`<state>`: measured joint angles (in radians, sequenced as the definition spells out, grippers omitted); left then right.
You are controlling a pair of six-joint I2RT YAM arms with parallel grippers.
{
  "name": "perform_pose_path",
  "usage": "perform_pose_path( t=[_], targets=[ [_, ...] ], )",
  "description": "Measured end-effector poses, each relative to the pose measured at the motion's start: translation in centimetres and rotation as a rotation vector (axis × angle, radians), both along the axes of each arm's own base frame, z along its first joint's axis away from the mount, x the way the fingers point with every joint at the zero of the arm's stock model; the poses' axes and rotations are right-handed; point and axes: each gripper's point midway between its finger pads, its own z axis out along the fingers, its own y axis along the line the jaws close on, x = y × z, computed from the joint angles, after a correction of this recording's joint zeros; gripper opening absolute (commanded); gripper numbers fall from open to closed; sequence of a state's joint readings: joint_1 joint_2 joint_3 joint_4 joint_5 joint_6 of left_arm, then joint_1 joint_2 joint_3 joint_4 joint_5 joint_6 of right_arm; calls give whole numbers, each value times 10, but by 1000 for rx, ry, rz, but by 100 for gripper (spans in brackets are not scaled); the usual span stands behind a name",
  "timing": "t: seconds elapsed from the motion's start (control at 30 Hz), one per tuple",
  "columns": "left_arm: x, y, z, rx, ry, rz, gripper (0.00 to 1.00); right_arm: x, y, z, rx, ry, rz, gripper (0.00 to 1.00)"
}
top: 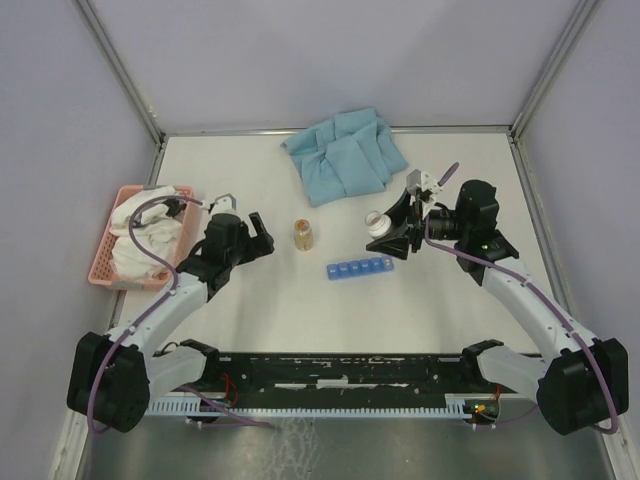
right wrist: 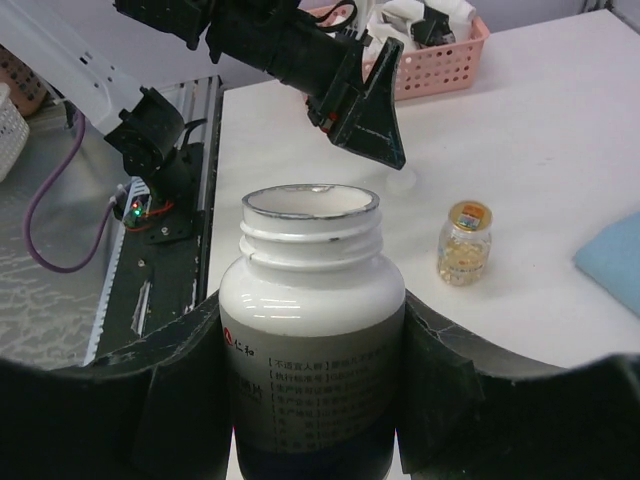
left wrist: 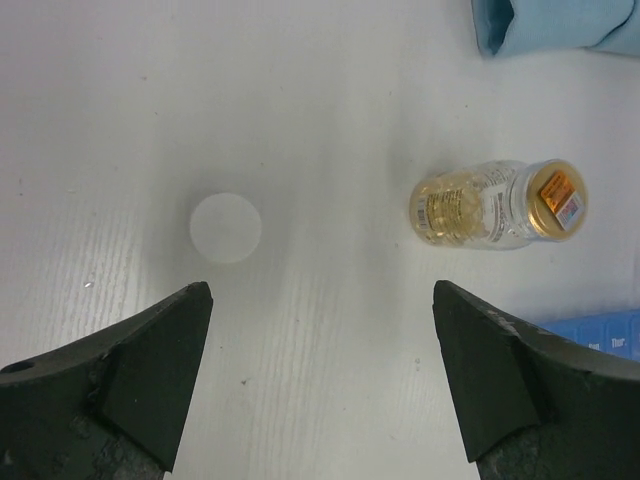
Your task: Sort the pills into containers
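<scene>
White bottle (right wrist: 312, 300): upright, mouth uncapped, clamped by its body between my right fingers (right wrist: 175, 400); its inside is hidden.
Right gripper (right wrist: 312, 345): clenched on the white bottle, just beyond the organiser's right half; the bottle is held clear of the table.
Left gripper (left wrist: 320, 300): released, fingers spread wide with nothing between them, over bare table (top: 450, 300).
Cap (left wrist: 226, 227): white disc lying flat on the table, ahead of my left gripper and apart from both its fingers.
Small bottle (left wrist: 495, 205): clear, gold lid on, yellow contents inside; it stands upright near mid-table, between my two grippers.
Organiser (top: 360, 269): blue strip of small compartments in a row, flat on the table to the right of the small bottle and nearer my bases; lids open or shut, I cannot tell.
Basket (top: 100, 262): pink, at the left edge, holding white cloth (top: 150, 230).
Blue cloth (top: 345, 155): bunched at the far side.
</scene>
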<state>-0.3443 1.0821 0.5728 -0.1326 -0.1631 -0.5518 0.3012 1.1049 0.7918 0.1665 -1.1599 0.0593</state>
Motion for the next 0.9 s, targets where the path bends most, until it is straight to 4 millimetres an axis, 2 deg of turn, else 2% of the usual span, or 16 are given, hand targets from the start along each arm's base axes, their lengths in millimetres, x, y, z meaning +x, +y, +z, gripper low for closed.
perform_pose_path(
  t=[0.17,0.47,0.5,0.77,0.9],
  targets=[
    [4,7,8,49,-4,14,99,-3,5,14,44,7,9,1],
    [1,20,-7,123,46,42,98,-17,20,28,66,27,52,1],
    [0,24,-14,152,78,57,97,-19,25,32,66,-7,63,1],
    [2,31,-25,206,137,83,93,-25,21,14,7,-28,78,1],
    [8,36,-24,253,166,98,91,-26,20,10,-5,-31,89,1]
  ],
)
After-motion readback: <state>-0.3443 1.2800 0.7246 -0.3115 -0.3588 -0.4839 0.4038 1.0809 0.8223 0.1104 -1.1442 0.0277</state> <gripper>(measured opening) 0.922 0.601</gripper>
